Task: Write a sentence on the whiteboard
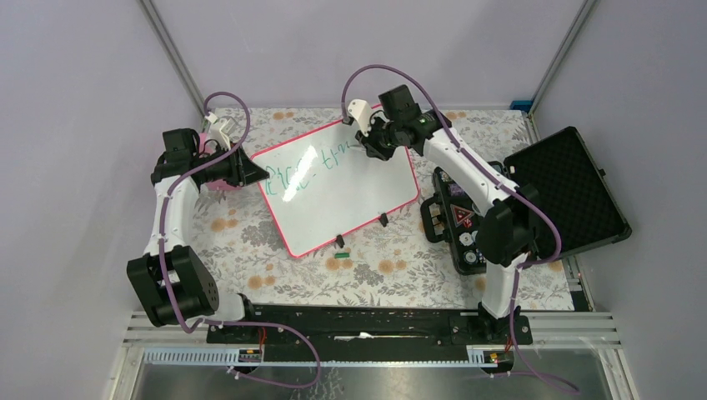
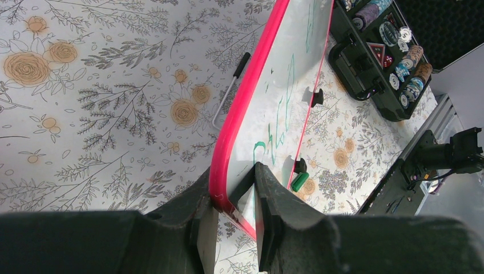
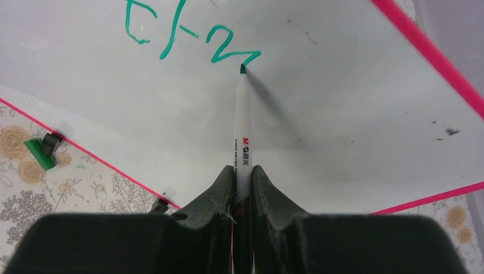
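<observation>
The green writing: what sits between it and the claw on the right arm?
A white marker, clamped in the right gripper, spans that gap; its green tip touches the writing on the whiteboard. The right wrist view shows it.

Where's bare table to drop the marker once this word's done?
Widest: the flowered cloth between the near edge of the whiteboard and the base rail, clear of the green cap. Smaller: near-left, between board and left arm. Crowded: the right side, open black case under the right arm, whose pincer holds the marker.
</observation>
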Available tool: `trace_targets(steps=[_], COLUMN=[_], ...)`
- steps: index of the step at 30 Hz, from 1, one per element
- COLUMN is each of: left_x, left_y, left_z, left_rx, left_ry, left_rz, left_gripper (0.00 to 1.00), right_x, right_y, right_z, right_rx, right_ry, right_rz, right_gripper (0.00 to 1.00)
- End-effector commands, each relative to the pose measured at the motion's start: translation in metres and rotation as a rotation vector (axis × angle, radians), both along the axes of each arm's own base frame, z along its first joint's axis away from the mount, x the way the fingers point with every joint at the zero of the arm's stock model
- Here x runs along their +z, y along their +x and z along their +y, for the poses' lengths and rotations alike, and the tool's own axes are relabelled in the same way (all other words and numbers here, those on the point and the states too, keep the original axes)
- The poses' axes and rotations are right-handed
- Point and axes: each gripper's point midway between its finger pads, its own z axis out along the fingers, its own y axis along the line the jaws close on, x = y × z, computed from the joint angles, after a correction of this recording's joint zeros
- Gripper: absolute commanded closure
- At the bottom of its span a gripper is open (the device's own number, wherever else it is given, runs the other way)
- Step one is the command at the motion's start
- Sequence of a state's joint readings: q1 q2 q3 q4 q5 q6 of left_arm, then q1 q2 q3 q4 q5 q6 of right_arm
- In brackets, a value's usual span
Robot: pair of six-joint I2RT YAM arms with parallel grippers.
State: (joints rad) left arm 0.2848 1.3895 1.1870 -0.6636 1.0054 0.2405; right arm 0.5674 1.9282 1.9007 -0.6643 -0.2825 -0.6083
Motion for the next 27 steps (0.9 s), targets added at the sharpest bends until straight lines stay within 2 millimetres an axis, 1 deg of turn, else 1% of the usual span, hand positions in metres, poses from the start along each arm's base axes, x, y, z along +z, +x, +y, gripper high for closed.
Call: trace_targets(steps=[1, 7, 9, 15, 20, 24, 27], left_x=[0.007, 0.007, 0.007, 0.007, 0.007, 0.006, 0.006], left_y=[0.008, 0.007, 0.007, 0.006, 0.006, 0.006, 0.006], left_z=[0.005, 0.005, 0.005, 0.005, 0.005, 0.005, 0.005], left_rx=[-0.021, -0.021, -0.021, -0.021, -0.02, -0.019, -0.019], left_ry=[0.094, 0.094, 0.096, 0.096, 0.098, 0.102, 0.1], left_rz=[-0.12, -0.12, -0.121, -0.122, -0.123, -0.122, -0.121], left_gripper=[1.0, 1.0, 1.0, 1.0, 1.0, 1.0, 1.0], right_x=[-0.005, -0.02, -0.022, -0.025, -0.027, -0.016, -0.001], right_y=[-0.009, -0.027, -0.033, -0.05, -0.056, -0.055, -0.057], right_z=[-0.008, -0.009, -0.008, 0.001, 0.012, 0.022, 0.028], right_rx=[0.003, 0.028, 0.037, 0.077, 0.099, 0.109, 0.123], right_ry=[-0.006, -0.013, -0.012, -0.01, -0.013, 0.008, 0.037], right_rz=[0.016, 0.067, 0.076, 0.091, 0.096, 0.079, 0.066], right_gripper=[1.0, 1.0, 1.0, 1.0, 1.0, 1.0, 1.0])
